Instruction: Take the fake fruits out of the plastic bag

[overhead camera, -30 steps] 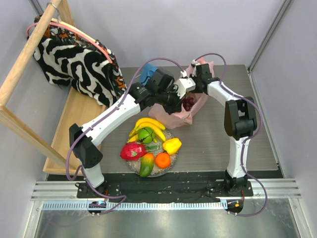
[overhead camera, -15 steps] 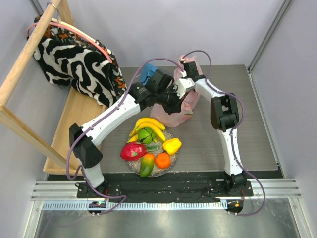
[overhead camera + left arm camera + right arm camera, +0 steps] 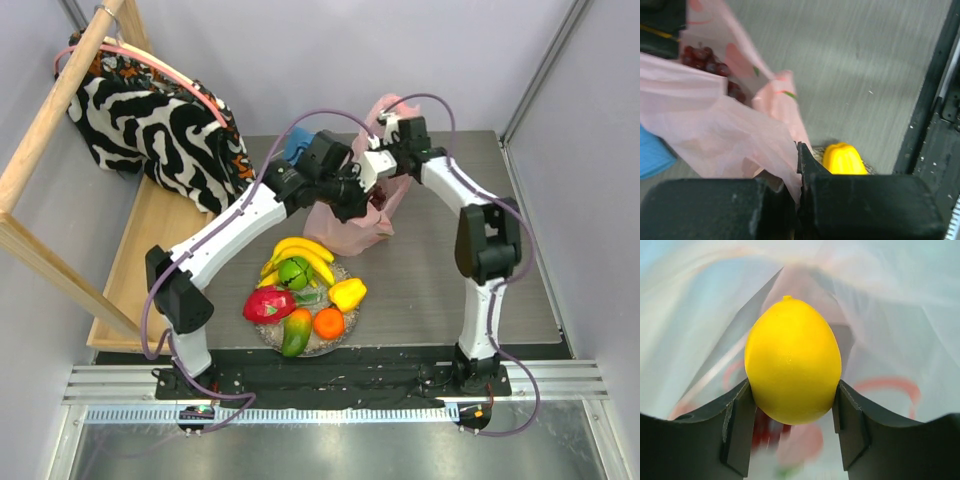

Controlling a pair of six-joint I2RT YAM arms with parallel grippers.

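We count eight fake fruits, one of each kind: a lemon [image 3: 792,367] in the right claw [image 3: 792,386], a bunch of grapes [image 3: 702,57] just beyond the left claw [image 3: 798,150], and six grouped well short of both claws, namely banana bunch [image 3: 303,252], watermelon, dragon fruit [image 3: 268,304], yellow pepper [image 3: 347,294], orange [image 3: 328,323] and mango [image 3: 296,332]. We also count one plastic bag [image 3: 345,228], two claws, one blue cloth [image 3: 295,150] and one black-and-white fabric [image 3: 150,120].

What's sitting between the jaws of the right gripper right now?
A yellow lemon, touching both jaws of the right gripper, with the pink plastic bag all around it. The right wrist view shows this.
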